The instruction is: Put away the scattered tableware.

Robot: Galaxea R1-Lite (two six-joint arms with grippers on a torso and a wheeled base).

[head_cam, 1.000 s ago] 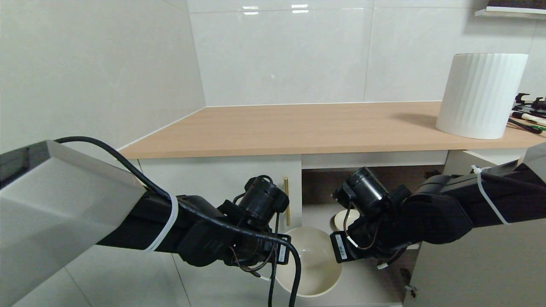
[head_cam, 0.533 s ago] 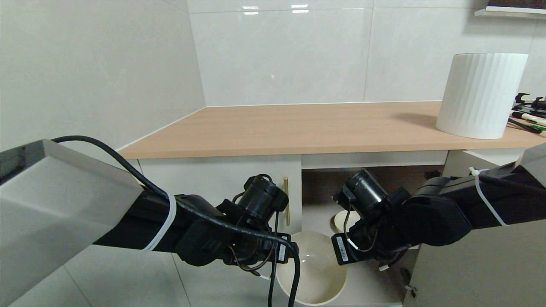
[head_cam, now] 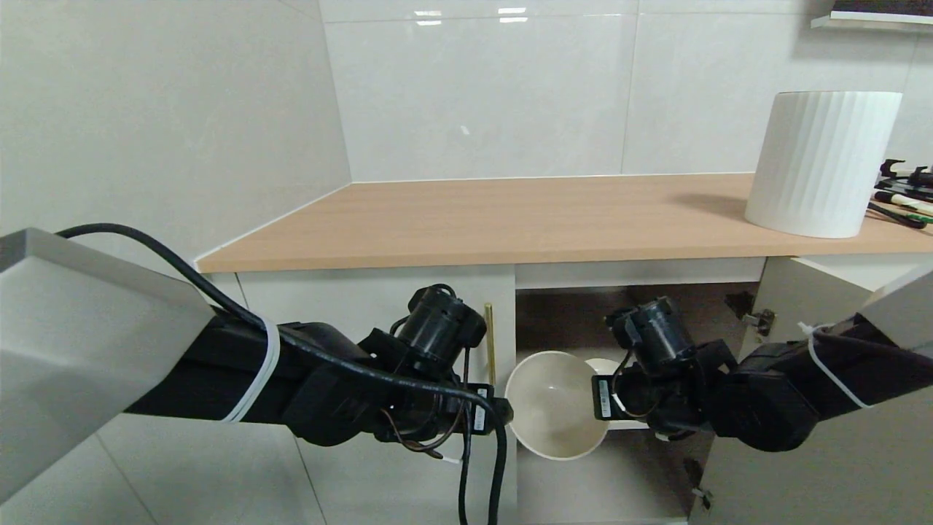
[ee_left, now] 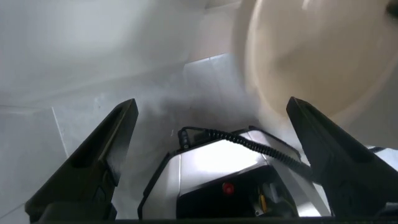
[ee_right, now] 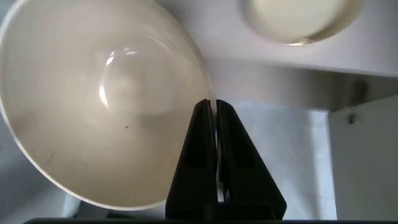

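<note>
A cream bowl [head_cam: 554,405] hangs tilted in front of the open cabinet under the counter, its hollow facing me. My right gripper [head_cam: 601,397] is shut on the bowl's right rim; in the right wrist view the fingers [ee_right: 216,124] pinch the bowl's [ee_right: 106,99] edge. Beside the bowl's left rim sits my left gripper [head_cam: 503,415], open, with nothing between its fingers [ee_left: 93,162]; the bowl [ee_left: 323,56] lies beyond them. A small cream dish [head_cam: 599,363] rests on the cabinet shelf behind the right gripper, also seen as the dish [ee_right: 298,18] in the right wrist view.
The left cabinet door with a gold handle [head_cam: 489,343] is closed; the right door [head_cam: 824,467] stands open. On the wooden counter [head_cam: 510,219] stands a white ribbed container [head_cam: 824,164], with tools [head_cam: 904,191] at the far right.
The right gripper has moved the bowl inward and to the right, tipping it more upright before the cabinet opening. The left arm stayed nearly in place.
</note>
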